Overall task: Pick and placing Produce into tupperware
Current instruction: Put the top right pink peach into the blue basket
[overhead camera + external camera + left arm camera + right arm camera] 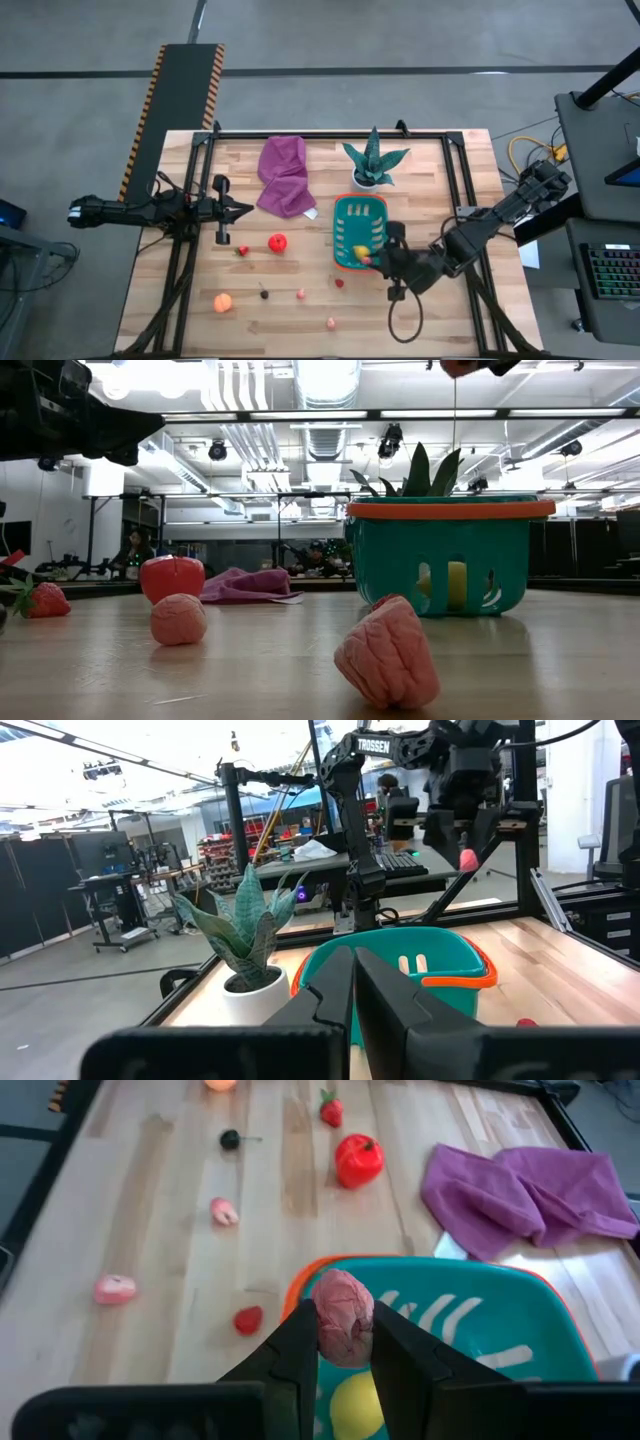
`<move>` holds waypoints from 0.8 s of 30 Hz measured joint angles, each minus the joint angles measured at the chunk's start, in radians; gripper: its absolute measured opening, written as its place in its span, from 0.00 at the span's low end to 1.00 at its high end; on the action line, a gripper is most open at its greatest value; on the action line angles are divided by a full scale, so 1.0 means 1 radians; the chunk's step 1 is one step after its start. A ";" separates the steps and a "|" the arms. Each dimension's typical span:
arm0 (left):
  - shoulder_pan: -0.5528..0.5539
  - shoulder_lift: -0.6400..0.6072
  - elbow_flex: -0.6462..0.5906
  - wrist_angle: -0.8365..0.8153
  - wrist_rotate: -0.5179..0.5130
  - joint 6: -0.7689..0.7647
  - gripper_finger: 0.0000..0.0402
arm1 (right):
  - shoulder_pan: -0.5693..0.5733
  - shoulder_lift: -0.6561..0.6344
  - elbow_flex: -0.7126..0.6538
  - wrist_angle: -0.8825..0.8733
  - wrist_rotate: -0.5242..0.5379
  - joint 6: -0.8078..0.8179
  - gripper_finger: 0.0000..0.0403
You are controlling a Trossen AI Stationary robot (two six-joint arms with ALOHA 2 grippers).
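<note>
My right arm reached in from the table's right edge, elbow bent, its right gripper (345, 1342) hanging above the near rim of the tupperware (345, 262). The fingers were clamped on a wrinkled pink piece (343, 1318), which sat over the basket's orange rim. Below it, inside the teal basket, lay the yellow lemon (357, 1404).

My left arm lay stretched out level over the table's left side, its left gripper (244, 211) pointing toward the purple cloth (285, 176), fingers pressed together on nothing.

The rest of the produce lay on the bare wood left of the basket: the red fruit (277, 241), a strawberry (242, 250), the orange ball (223, 302), a dark cherry (264, 293), two pink pieces (301, 293) and a small red piece (339, 283) just beside the basket. The potted plant (372, 163) stood beyond the basket.
</note>
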 joint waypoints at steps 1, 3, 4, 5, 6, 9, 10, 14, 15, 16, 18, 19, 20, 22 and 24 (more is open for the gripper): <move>0.000 0.000 0.000 0.000 0.000 0.000 0.00 | -0.004 0.000 0.000 -0.006 0.000 0.000 0.17; 0.000 0.000 0.000 0.000 0.000 0.000 0.00 | -0.014 0.000 0.000 -0.017 0.000 0.000 0.17; 0.000 0.000 0.000 0.000 0.000 0.000 0.00 | -0.019 0.000 0.000 -0.019 0.000 0.000 0.17; 0.000 0.000 0.000 0.000 0.000 0.000 0.00 | -0.024 0.000 0.000 -0.019 0.000 0.000 0.17; 0.000 0.000 0.000 0.000 0.000 0.000 0.00 | -0.029 0.000 -0.001 -0.019 0.000 -0.001 0.17; 0.000 0.000 0.000 0.000 0.000 0.000 0.00 | -0.045 0.000 -0.002 -0.031 0.000 -0.008 0.17; 0.000 0.000 0.000 0.000 0.000 0.000 0.00 | -0.050 0.000 -0.003 -0.039 0.000 -0.010 0.17; 0.000 0.000 0.000 0.000 0.000 0.000 0.00 | -0.078 0.000 -0.012 -0.044 0.000 -0.039 0.17; 0.000 0.000 0.000 0.000 0.000 0.000 0.00 | -0.086 0.000 -0.013 -0.044 0.000 -0.048 0.17; 0.000 0.000 0.000 0.000 0.000 0.000 0.00 | -0.094 0.000 -0.015 -0.042 0.000 -0.053 0.17; 0.000 0.000 0.000 0.000 0.000 0.000 0.00 | -0.112 0.000 -0.021 -0.043 0.000 -0.055 0.17; 0.000 0.000 0.000 0.000 0.000 0.000 0.00 | -0.120 0.000 -0.025 -0.042 0.000 -0.056 0.17; 0.000 0.000 0.000 0.000 0.000 0.000 0.00 | -0.127 0.000 -0.028 -0.043 0.000 -0.056 0.17; 0.000 0.000 0.000 0.000 0.000 0.000 0.00 | -0.141 0.000 -0.036 -0.042 0.000 -0.062 0.17; 0.000 0.000 0.000 0.000 0.000 0.000 0.00 | -0.152 0.000 -0.046 -0.041 0.000 -0.071 0.17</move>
